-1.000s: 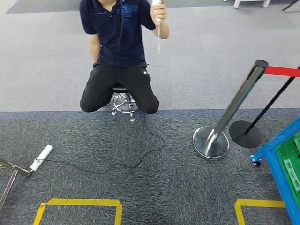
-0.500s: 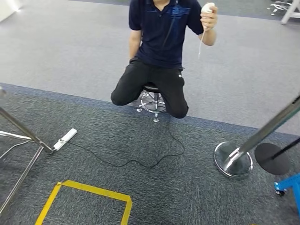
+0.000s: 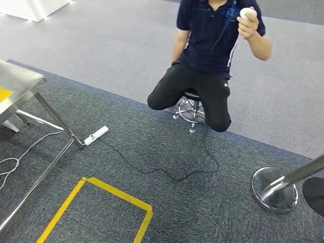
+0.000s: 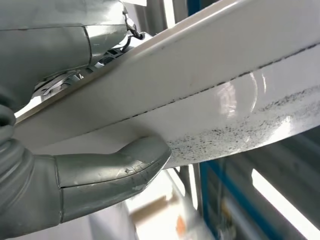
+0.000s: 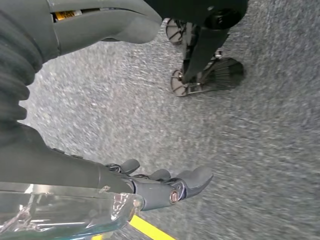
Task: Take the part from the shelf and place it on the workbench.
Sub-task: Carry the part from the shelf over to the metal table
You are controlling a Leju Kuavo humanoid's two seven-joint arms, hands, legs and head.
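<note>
Camera swung left; steel workbench (image 3: 17,86) now borders carpet (image 3: 160,152).

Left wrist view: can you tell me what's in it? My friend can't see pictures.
The robot's left hand holds a long white part, its thick grey thumb pressed against one face. The part is speckled with dark marks, and blurry blue bars show behind it.

Grey carpet floor (image 3: 114,66); yellow tape outline (image 3: 111,195) at 6 o'clock; steel bench (image 3: 19,86) at 9 o'clock.
</note>
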